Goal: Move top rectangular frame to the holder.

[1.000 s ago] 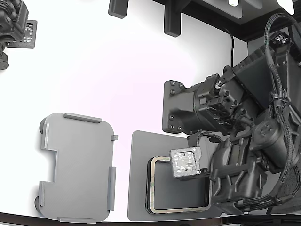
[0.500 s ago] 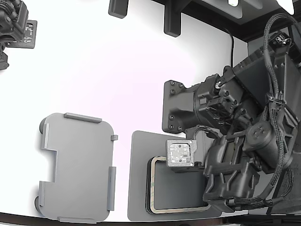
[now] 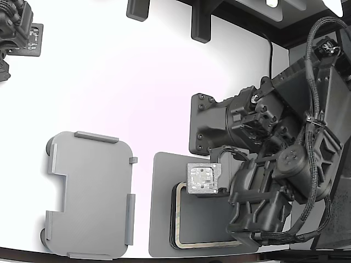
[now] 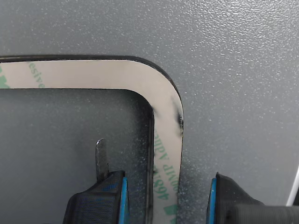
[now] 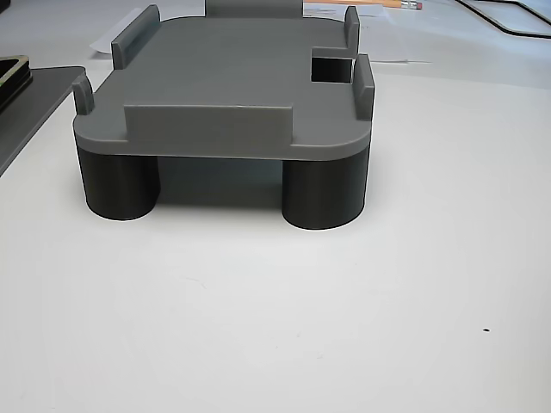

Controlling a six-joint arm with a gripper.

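So far nothing has been moved, as we read it: the frame [image 4: 166, 140] lies on top of its stack on the dark mat [image 3: 162, 219], and the holder [image 3: 90, 194] sits bare on the white worktop [image 3: 137, 82], well apart, toward the exterior view's left. The other view shows the holder [image 5: 224, 77] raised on dark round legs with nothing lying between its edge tabs. Pick-up, carry and placing all appear to be left.

Our hand [image 4: 166, 198] is down over the stack at one rounded corner of the frame. In the wrist view its two blue-padded fingers [image 4: 122, 198] stand wide apart with one straight side of the frame running between them: one finger is over the frame's inner opening, the other outside the frame over the mat. Neither pad touches the frame's edges as far as we can see; a gap shows on both sides, so we judge the hand open and holding nothing. A thin dark blade juts from the inner finger, close beside the frame's inner edge.

Whether the fingertips have reached the level of the top frame alone or of the stack beneath it, we cannot tell. In the exterior view the arm [image 3: 274, 186] covers most of that side of the stack.
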